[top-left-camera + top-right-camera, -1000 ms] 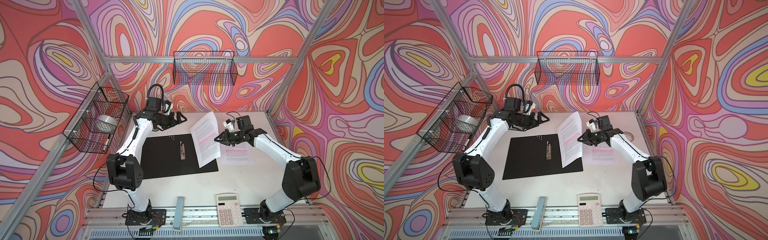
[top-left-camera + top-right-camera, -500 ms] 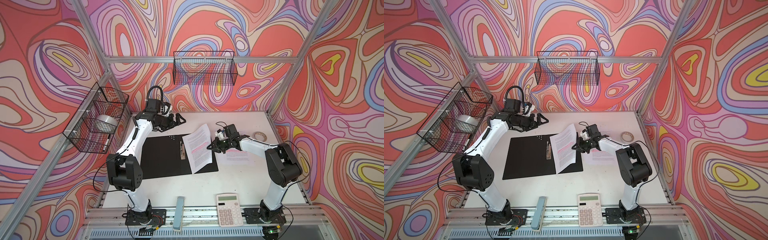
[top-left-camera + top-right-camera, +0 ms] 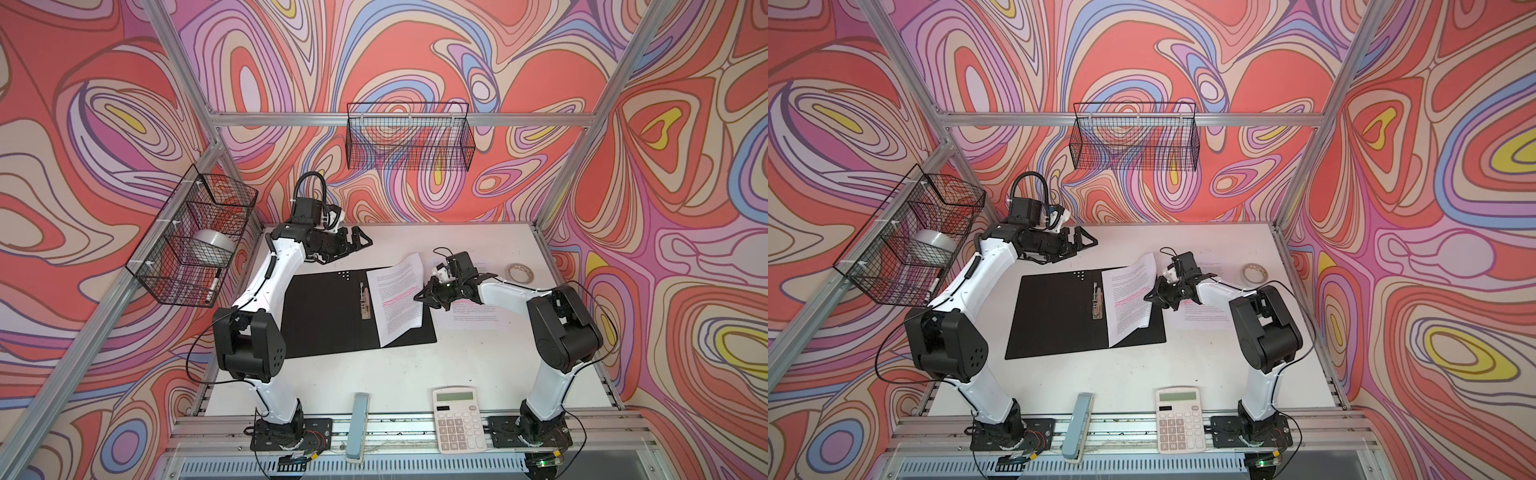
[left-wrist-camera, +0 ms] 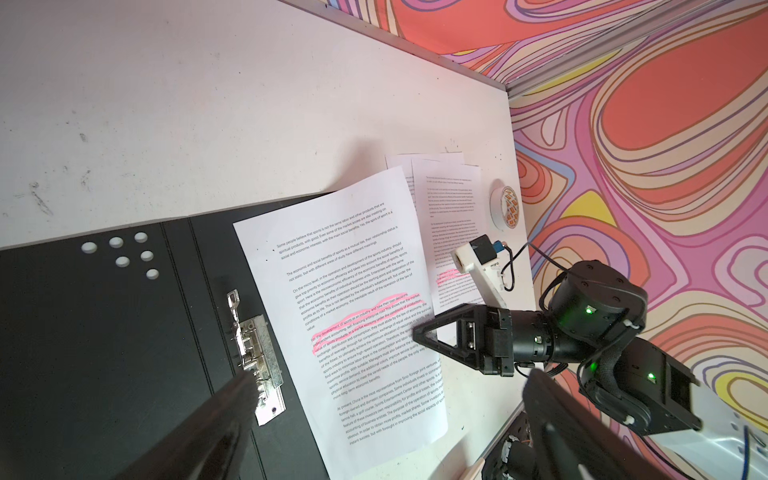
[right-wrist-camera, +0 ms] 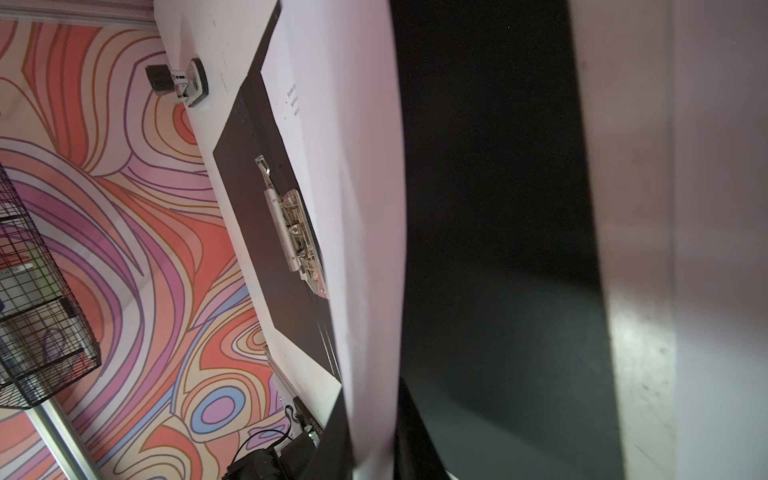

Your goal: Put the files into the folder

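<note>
The folder [image 3: 328,316] [image 3: 1054,320] lies open on the table, black inside up, with its metal clip [image 3: 365,301] along the spine. One sheet of the files [image 3: 395,303] [image 4: 357,316], with a pink highlighted line, covers the folder's right half. Its left edge is down beside the clip and its right edge is raised. My right gripper [image 3: 422,297] [image 5: 374,436] is shut on that raised edge. More files [image 3: 473,316] [image 4: 449,216] lie flat on the table under the right arm. My left gripper [image 3: 365,241] [image 4: 386,386] hovers open past the folder's far edge, holding nothing.
A white calculator [image 3: 459,419] and a pale blue bar-shaped object [image 3: 359,424] sit at the front edge. A tape roll [image 3: 519,274] lies at the far right. Wire baskets hang on the back wall [image 3: 409,137] and the left wall [image 3: 195,237].
My right gripper has carried the sheet leftward and down, from standing raised over the folder's right half to lying lower over it. The left arm has stayed put.
</note>
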Robot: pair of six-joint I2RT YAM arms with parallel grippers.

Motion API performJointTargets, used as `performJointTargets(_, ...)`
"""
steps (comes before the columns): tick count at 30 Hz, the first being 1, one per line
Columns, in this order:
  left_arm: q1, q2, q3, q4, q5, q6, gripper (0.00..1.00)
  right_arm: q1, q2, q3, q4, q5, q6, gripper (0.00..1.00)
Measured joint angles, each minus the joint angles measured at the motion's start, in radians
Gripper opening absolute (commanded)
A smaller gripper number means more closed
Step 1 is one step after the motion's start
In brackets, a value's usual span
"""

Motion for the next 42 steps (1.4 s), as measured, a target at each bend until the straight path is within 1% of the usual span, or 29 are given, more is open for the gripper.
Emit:
performJointTargets(13, 0.000, 0.000, 0.000, 0.000, 0.012, 0.000, 1.00, 0.007, 0.011, -0.061, 0.158, -0.051, 0.160, 0.17)
performJointTargets(22, 0.000, 0.000, 0.000, 0.000, 0.012, 0.000, 1.00, 0.015, 0.007, -0.061, 0.172, -0.077, 0.192, 0.18)
performJointTargets(28, 0.000, 0.000, 0.000, 0.000, 0.015, 0.000, 1.00, 0.015, -0.024, -0.059, 0.175, -0.092, 0.211, 0.18)
performJointTargets(35, 0.000, 0.000, 0.000, 0.000, 0.015, 0.000, 1.00, 0.015, -0.037, -0.055, 0.227, -0.121, 0.249, 0.18)
performJointTargets(42, 0.000, 0.000, 0.000, 0.000, 0.015, 0.000, 1.00, 0.015, -0.027, -0.055, 0.230, -0.128, 0.241, 0.18)
